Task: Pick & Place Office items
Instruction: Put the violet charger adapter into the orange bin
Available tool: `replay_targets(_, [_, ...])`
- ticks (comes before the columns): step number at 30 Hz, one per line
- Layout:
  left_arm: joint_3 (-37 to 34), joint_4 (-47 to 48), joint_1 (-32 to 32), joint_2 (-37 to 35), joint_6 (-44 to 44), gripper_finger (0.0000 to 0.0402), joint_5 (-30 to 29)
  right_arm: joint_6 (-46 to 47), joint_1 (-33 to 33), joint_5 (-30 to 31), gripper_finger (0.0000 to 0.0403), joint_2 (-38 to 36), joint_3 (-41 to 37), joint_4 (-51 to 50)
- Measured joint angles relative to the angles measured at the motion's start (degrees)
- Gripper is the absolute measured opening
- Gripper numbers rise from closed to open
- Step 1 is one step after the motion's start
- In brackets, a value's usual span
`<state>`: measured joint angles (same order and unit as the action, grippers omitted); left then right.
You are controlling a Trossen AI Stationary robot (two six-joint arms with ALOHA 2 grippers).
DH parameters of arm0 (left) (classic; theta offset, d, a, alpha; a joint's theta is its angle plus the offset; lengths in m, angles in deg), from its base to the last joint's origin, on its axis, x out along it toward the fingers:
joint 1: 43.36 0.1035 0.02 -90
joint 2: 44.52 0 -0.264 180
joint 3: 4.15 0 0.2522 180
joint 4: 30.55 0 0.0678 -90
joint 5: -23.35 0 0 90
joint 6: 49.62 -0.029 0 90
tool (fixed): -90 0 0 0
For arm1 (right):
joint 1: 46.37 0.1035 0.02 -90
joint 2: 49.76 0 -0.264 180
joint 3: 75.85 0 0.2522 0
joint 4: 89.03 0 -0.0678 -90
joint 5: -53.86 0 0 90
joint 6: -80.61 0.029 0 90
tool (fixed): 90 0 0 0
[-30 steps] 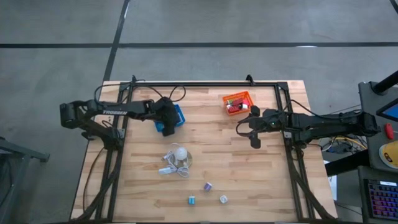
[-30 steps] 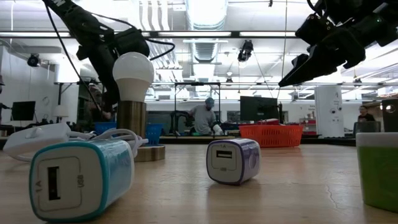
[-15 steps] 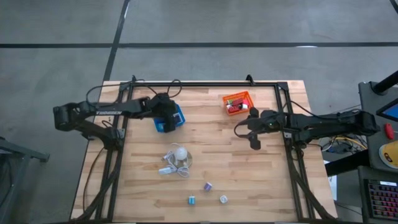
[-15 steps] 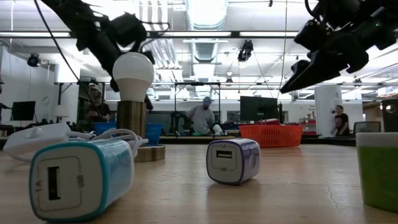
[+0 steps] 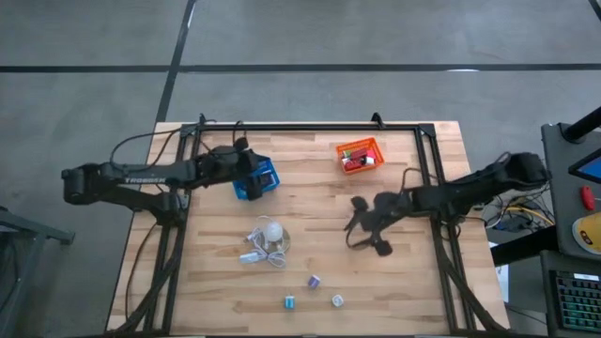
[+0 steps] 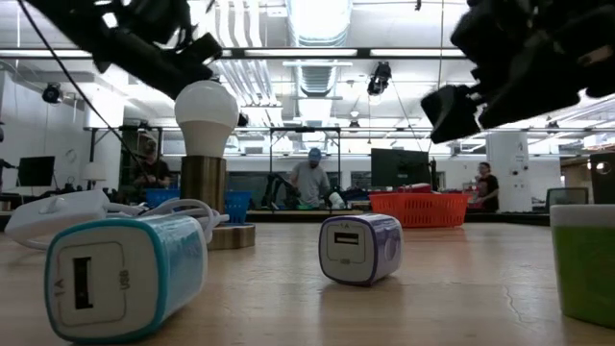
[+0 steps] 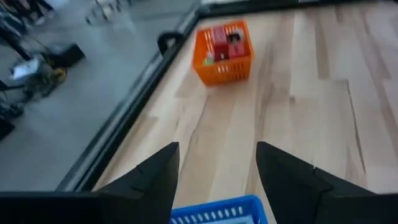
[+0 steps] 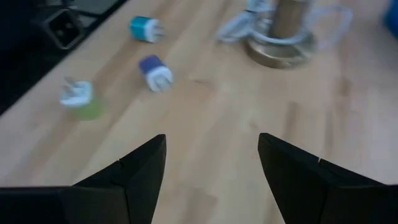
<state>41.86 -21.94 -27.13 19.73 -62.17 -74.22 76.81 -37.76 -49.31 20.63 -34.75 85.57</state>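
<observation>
Three small cube chargers lie near the table's near edge: a purple one [image 5: 315,281], a teal one [image 5: 290,301] and a green one [image 5: 337,300]. They also show in the right wrist view as purple [image 8: 155,71], teal [image 8: 146,28] and green [image 8: 84,102]. Red pieces [image 5: 355,158] lie in the orange basket [image 5: 374,145]. My right gripper [image 5: 362,223] is open and empty above bare table, between the orange basket and the chargers. My left gripper [image 5: 252,172] is open and empty over the blue basket [image 5: 268,180].
A white bulb lamp [image 5: 271,230] with a white cord stands at mid-table, left of the right gripper. A black frame [image 5: 310,129] runs along the far and side edges. Bare wood lies between the right gripper and the chargers. People [image 6: 312,183] stand in the room beyond.
My right gripper has swung from beside the orange basket toward the table's near edge and a little left, toward the chargers, tipping downward. My left gripper has risen and drawn back slightly toward the table's left edge, still over the blue basket.
</observation>
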Motion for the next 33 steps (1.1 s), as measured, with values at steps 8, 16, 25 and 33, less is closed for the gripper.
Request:
replay_targets(8, [-10.7,-18.4,-1.2,-1.9,4.3,0.0216,-0.6,0.1,6.3,-0.3,0.0249,13.3,11.3,-0.9])
replay_targets(16, [-14.8,-25.2,-1.6,-1.8,4.3,0.0216,-2.8,2.2,11.4,-0.9,0.0249,24.6,21.0,-2.3])
replay_targets(25, [-16.8,-31.5,-1.6,-1.1,3.6,0.0216,-3.5,-1.3,12.6,-0.9,0.0249,35.5,34.3,-11.6])
replay_targets(33, [-17.4,-31.6,-1.6,-0.1,3.6,0.0216,-4.0,-5.4,12.5,-0.5,0.0249,38.2,40.8,-17.7])
